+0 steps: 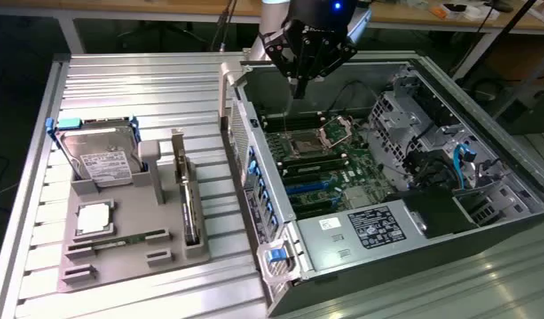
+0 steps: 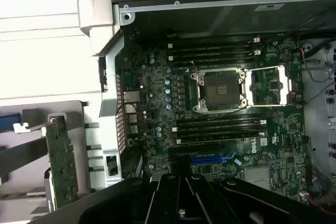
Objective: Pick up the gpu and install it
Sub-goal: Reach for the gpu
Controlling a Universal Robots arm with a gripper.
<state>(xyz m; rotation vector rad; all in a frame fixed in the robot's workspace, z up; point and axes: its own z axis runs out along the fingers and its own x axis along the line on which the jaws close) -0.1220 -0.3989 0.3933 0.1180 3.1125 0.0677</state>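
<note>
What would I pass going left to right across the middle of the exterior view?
The hard drive → gpu, standing on edge → motherboard → blue cables.

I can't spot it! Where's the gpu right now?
In the exterior view the gpu stands on edge in the gray tray on the view's left, between the hard drive and the open computer case.

You have bright, even overhead light in the exterior view. The ribbed table (image 1: pixel 139 86) shines pale, with glare streaks along its ridges. Inside the case (image 1: pixel 521 199) it is dimmer, and the far wall lies in shadow. A blue lamp (image 1: pixel 336 5) glows on the arm. In the wrist view the table washes out to white, the motherboard (image 2: pixel 157 103) sits dim, and the gripper (image 2: pixel 181 203) is a black silhouette.
</note>
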